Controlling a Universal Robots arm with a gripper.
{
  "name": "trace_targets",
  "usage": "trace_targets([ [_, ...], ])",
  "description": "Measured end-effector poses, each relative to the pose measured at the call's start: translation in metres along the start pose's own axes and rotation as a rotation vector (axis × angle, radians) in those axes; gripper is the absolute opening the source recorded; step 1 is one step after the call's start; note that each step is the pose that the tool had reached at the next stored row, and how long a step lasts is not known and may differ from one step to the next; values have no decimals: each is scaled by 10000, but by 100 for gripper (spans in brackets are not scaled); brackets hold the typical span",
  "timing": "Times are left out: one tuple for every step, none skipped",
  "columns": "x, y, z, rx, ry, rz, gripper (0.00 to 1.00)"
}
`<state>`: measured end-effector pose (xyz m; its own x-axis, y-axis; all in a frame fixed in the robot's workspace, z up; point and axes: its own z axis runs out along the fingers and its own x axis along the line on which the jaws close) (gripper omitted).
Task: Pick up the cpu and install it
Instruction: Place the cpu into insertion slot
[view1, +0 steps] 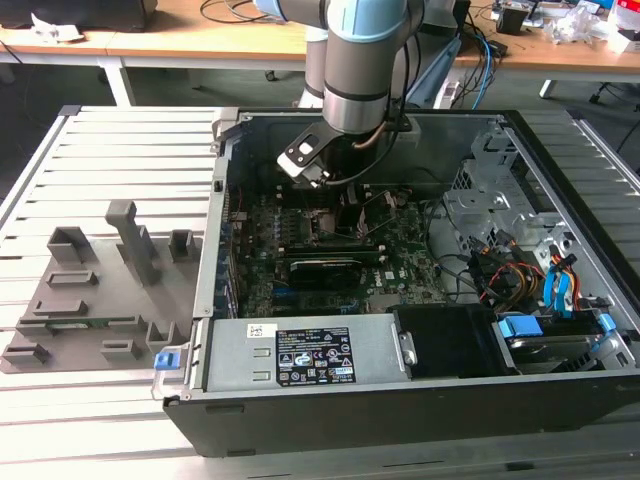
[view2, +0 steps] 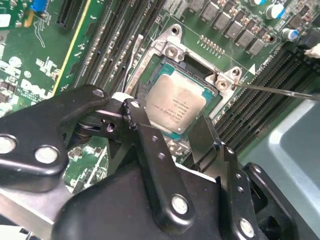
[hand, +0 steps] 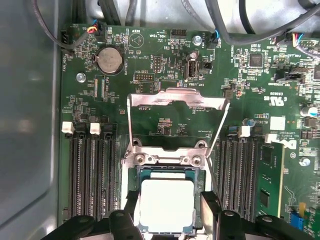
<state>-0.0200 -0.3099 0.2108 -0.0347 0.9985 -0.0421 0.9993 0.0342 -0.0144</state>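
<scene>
Straddling the seated cpu (hand: 167, 205) — gripper (hand: 169, 206), first wrist view.

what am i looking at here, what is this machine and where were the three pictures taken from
It is a robot arm with a gripper, reaching into an open computer case on a slatted table. The exterior view is from a camera off the arm. In it, a grey tray lies beside the case, on the exterior view's left. Both wrist views come from cameras riding on the arm, facing the green board. A small silver chip lies in its socket, whose metal flap stands open. The gripper is right at the chip, but I cannot tell whether it grips it.
</scene>
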Motion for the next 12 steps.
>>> trace_targets([
  [0,-1,-50,-1,16,0,60],
  [0,-1,-107,-2,44,0,58],
  [-1,-2,-155,-3,70,-1,51],
  [-2,-2,-174,-3,82,-2,45],
  [-4,-3,-209,-4,114,-2,39],
  [-4,-3,-234,-5,148,-1,33],
  [-5,-4,-245,-6,155,-1,27],
  [-6,-4,-262,-5,155,-2,15],
  [-7,-4,-296,-5,155,-2,11],
  [-8,-4,-315,-7,161,-3,11],
  [-13,-5,-320,-6,173,-3,11],
  [-14,-5,-325,-6,175,-1,11],
])
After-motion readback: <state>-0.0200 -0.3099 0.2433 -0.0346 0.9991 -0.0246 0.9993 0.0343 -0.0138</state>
